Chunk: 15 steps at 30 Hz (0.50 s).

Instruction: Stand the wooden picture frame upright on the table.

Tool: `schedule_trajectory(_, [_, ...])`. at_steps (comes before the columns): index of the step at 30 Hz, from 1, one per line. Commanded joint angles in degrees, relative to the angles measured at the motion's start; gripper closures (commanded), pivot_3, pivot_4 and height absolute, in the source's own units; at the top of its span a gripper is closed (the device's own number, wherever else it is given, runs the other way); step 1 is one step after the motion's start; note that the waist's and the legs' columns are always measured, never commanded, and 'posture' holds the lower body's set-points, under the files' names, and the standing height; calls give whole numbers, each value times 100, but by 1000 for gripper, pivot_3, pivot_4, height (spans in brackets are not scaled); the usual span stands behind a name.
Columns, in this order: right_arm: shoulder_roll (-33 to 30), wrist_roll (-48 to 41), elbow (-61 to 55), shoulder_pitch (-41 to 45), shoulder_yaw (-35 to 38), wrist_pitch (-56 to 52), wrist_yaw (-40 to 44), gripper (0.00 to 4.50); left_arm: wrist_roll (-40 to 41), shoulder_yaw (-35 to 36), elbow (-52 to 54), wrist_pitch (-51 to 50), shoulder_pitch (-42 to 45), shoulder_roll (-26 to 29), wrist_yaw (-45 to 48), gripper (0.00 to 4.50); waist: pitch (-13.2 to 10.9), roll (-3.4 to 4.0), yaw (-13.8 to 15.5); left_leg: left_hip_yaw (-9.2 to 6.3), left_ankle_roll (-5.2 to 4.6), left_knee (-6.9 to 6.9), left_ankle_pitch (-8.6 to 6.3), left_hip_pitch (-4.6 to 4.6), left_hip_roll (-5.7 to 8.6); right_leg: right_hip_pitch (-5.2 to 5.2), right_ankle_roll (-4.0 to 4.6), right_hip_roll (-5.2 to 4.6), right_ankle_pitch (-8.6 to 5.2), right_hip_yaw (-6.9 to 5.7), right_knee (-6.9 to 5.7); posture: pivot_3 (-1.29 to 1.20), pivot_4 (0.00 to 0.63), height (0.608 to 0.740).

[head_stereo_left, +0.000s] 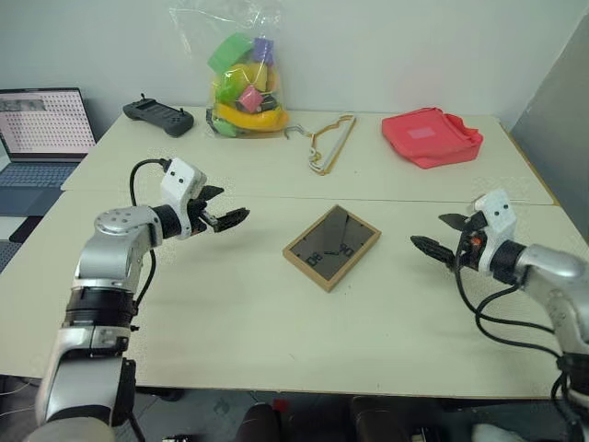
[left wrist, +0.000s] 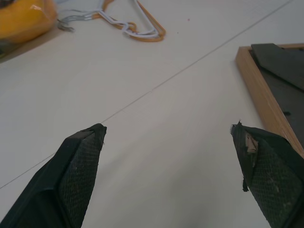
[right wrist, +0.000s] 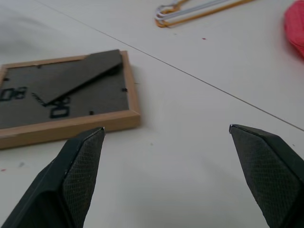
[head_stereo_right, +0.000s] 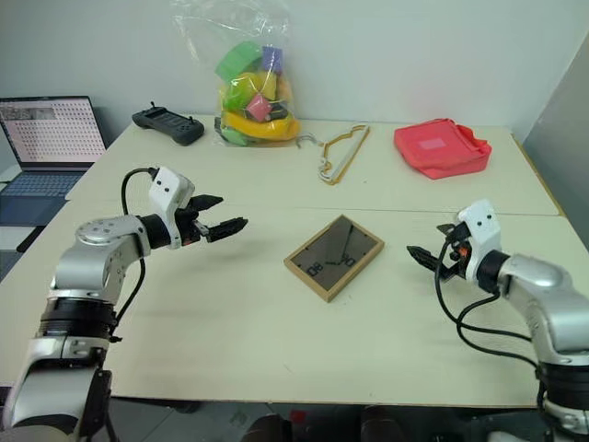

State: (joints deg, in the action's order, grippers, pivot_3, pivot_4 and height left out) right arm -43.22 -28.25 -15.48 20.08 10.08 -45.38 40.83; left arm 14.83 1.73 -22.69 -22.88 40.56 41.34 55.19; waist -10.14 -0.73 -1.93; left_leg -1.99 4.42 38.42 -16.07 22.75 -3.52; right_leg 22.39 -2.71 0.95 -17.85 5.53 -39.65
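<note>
1. The wooden picture frame (head_stereo_left: 331, 246) lay flat, dark back panel up, near the middle of the table (head_stereo_left: 239, 322), just in front of the seam.
2. The left claw (head_stereo_left: 225, 217) hovered to the frame's left, fingers spread, holding nothing.
3. The right claw (head_stereo_left: 440, 234) hovered to its right, likewise spread and empty.
4. A hanger (head_stereo_left: 331, 143), a red pouch (head_stereo_left: 431, 135) and a bag of toys (head_stereo_left: 244, 78) sat well behind.

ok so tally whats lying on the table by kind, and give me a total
wooden picture frame, lying back up: 1
plastic bag of toys: 1
clothes hangers, stacked, number unclear: 1 bundle
red pouch: 1
black handheld controller: 1
total: 5
</note>
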Motion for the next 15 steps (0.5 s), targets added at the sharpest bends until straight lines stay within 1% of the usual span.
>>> schedule_trajectory(1, [-140, -110, -182, -3, 19, -199, 70, 54, -171, -177, -121, 313, 103, 135, 397, 0, 0, 0, 4, 0, 0, 0, 0, 1, 0, 0, 0, 0, 0, 0, 0, 0, 150, 740])
schedule_trajectory(5, [-75, 59, -252, -76, 22, -306, -235, 54, -291, -201, -317, 423, 272, -78, 205, 0, -2, -2, 15, 0, 0, 2, 0, 13, 1, 3, 0, -3, 0, 0, 11, 0, 150, 740])
schedule_trajectory(7, [9, 141, -368, -150, -18, -356, -459, 54, -323, -135, -521, 512, 392, -356, -138, 0, -3, -5, 34, -4, 0, 4, 0, 14, 1, 3, 0, -3, 0, -4, 10, 0, 150, 740])
schedule_trajectory(9, [120, 165, -513, -248, -71, -401, -648, 0, -346, -29, -681, 629, 444, -683, -593, 360, -3, -6, 46, -8, 0, 8, 0, 15, 1, 2, 0, -3, 0, -8, 7, 0, 150, 740])
schedule_trajectory(10, [210, 186, -590, -309, -93, -420, -761, 200, -325, 12, -683, 648, 407, -839, -739, 411, -4, -6, 43, -10, 0, 11, 0, 16, 2, 1, 0, -3, 0, -8, 5, 0, 150, 740])
schedule_trajectory(11, [279, 220, -660, -363, -122, -433, -864, 373, -311, 28, -651, 661, 351, -945, -805, 736, -4, -7, 39, -9, -1, 12, 0, 16, 2, 1, -1, -3, 1, -6, 4, 0, 150, 740])
schedule_trajectory(12, [374, 294, -689, -415, -203, -430, -996, 529, -342, 2, -641, 700, 305, -1129, -965, 935, -5, -8, 32, -9, -1, 14, -1, 16, 2, 1, -1, -3, 1, -5, 3, 0, 150, 740])
schedule_trajectory(13, [452, 370, -717, -458, -280, -426, -1112, 787, -358, -24, -612, 719, 258, -1266, -1070, 1116, -5, -9, 29, -10, -1, 16, -1, 18, 2, 2, -1, -3, 1, -5, 4, 0, 150, 740])
schedule_trajectory(14, [654, 508, -636, -428, -407, -378, -1340, 924, -389, -124, -517, 727, 172, -1460, -1160, 1233, -7, -11, 15, -9, -1, 19, -1, 19, 2, 3, -1, -3, 1, -4, 1, 0, 150, 740])
schedule_trajectory(15, [833, 670, -513, -383, -559, -277, -1540, 1282, -417, -228, -407, 716, 94, -1628, -1205, 1491, -9, -14, -5, -9, -1, 23, -1, 19, 2, 4, -1, -3, 1, -3, -5, 0, 150, 740])
